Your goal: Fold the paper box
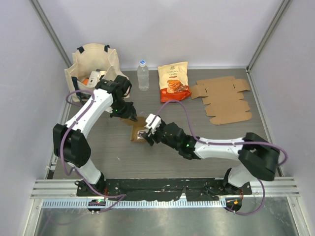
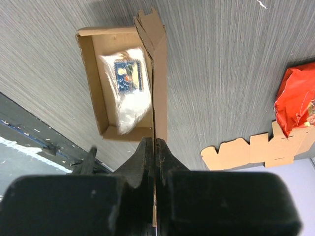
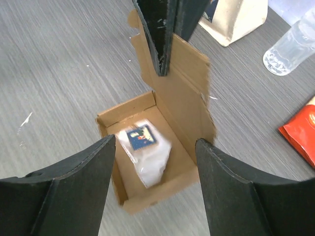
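1 packet (image 3: 145, 152) lies in the paper box (image 3: 125, 110), the bottle (image 1: 143, 76) behind it.

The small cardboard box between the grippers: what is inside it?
Inside the box, a white packet with a blue label lies on the floor. Whatever is under the packet is covered; its contents cannot be seen.

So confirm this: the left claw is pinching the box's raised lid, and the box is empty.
Not empty: the right wrist view shows a white packet lying inside the box. The left claw does pinch the raised lid.
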### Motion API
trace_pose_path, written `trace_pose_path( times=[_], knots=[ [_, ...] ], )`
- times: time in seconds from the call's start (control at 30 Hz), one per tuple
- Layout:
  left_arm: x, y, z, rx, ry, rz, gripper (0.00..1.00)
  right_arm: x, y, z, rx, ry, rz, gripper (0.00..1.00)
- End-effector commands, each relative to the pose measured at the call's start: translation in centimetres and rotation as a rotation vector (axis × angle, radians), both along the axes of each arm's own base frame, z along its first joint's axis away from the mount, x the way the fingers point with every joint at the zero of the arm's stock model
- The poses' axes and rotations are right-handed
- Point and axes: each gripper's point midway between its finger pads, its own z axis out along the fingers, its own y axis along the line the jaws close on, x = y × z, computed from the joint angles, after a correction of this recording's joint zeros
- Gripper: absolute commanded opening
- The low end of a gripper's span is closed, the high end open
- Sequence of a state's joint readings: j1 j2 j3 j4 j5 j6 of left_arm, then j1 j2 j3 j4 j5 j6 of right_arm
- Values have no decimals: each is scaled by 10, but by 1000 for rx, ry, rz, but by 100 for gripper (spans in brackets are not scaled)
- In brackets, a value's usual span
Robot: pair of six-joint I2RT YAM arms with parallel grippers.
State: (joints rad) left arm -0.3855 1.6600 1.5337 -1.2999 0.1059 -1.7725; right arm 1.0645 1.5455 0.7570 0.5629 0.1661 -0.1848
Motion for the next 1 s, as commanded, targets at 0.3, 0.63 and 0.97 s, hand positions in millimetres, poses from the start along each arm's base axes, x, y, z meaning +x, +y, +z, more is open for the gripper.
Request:
trace_pose_path(
  times=[0.3,0.63,0.97],
  knots=[
    [-9,11,-3,64,49,-22,0,-19,-49,59,215,89,-78,72],
    [-10,13,-8,80,54,-29,0,23,-22,63,151,-28,-99,65],
    [-12,9,-16,51,50,-57,19,37,4,44,150,51,6,16]
  ],
)
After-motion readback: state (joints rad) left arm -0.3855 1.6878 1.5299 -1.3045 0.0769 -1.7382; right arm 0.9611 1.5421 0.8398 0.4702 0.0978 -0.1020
